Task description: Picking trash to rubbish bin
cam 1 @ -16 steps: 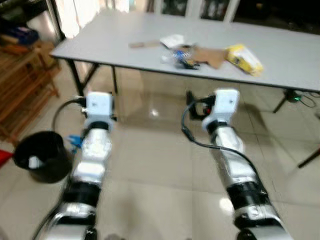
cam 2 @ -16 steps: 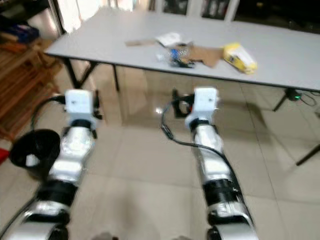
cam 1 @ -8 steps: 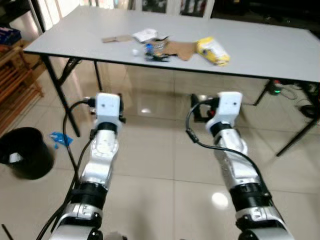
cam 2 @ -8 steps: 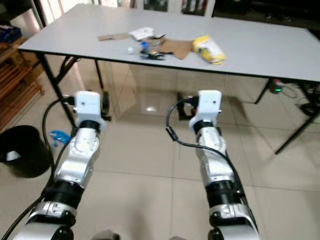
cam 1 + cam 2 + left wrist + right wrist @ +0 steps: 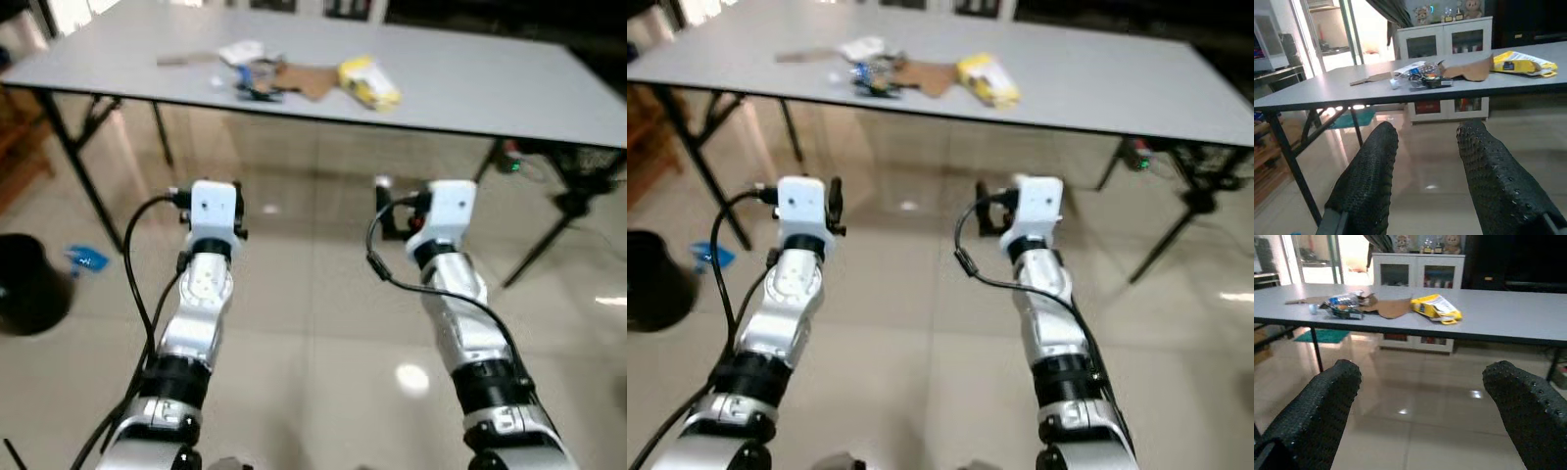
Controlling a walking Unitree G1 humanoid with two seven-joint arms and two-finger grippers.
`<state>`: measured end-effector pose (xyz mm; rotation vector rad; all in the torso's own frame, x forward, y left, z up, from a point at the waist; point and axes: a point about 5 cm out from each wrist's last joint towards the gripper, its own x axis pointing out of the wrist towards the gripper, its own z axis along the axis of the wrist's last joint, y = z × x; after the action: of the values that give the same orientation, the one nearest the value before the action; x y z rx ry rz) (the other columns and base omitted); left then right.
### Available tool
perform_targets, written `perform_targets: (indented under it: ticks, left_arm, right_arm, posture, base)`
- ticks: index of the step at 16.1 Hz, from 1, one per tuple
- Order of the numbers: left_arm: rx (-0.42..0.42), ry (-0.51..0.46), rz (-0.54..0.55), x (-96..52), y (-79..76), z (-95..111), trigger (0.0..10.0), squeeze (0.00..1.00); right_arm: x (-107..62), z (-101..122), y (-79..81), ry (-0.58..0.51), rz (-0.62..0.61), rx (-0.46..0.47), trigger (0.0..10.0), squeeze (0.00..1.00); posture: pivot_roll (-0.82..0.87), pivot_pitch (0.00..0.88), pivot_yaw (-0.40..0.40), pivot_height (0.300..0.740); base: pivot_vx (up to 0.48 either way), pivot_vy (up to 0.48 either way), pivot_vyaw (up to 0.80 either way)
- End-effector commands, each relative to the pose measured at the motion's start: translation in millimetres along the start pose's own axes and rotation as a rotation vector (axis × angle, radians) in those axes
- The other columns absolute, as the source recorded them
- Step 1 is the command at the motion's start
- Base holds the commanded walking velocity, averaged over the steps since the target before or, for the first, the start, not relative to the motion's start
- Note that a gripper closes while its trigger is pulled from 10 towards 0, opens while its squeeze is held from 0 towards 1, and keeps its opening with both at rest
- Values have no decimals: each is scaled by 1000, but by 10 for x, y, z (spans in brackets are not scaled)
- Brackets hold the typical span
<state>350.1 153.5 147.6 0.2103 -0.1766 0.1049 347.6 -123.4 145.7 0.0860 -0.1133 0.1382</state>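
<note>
A long grey table (image 5: 470,78) is standing on folding black legs over a glossy tiled floor (image 5: 313,323).

Ceiling light is glinting off the pale tiles. Beyond the table a white cabinet (image 5: 1449,39) with glass doors is sitting against the wall, with small plush toys (image 5: 1465,7) lining its top. A teal mat (image 5: 1322,335) is lying on the floor near it. A small green light (image 5: 509,166) is glowing under the table's right end.

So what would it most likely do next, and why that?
Probably step closer to the table and reach out a claw. The yellow packet and the other litter lie on top near the front edge, while both the left claw and right claw are open, empty and held higher than the tabletop, short of it.
</note>
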Motion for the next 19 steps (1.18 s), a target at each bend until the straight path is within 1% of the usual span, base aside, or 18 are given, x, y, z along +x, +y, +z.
perform_targets:
  ticks: [1, 3, 6, 9, 12, 19]
  left_arm:
    - [-1, -2, 9, 12, 36, 14, 10000, 0]
    - [-1, -1, -11, 12, 22, 15, 10000, 0]
    - [-36, -8, -45, -13, -54, 29, 10000, 0]
    - [-53, -28, -50, -3, -68, 81, 10000, 0]
    - [-47, -27, -38, 15, -42, 91, 10000, 0]
    - [-48, -33, -45, -11, -56, 104, 10000, 0]
  right_arm:
    - [21, 32, 51, -6, 13, 18, 10000, 0]
    - [23, 31, 52, -5, 13, 22, 10000, 0]
    - [21, 26, 41, -2, 7, 30, 10000, 0]
    - [30, 46, 37, -8, 4, 34, 10000, 0]
    - [39, 62, 26, -15, 1, 34, 10000, 0]
    - [23, 63, 14, -31, -14, 34, 10000, 0]
  posture:
    - [-8, 87, -65, 740]
    - [-8, 86, -64, 740]
    - [-9, 83, -63, 740]
    - [-9, 81, -64, 740]
    - [-9, 80, -64, 740]
    - [-12, 79, -63, 740]
  base:
    - [0, 0, 0]
    - [0, 0, 0]
    - [0, 0, 0]
    - [0, 0, 0]
    - [364, 0, 0]
    - [418, 0, 0]
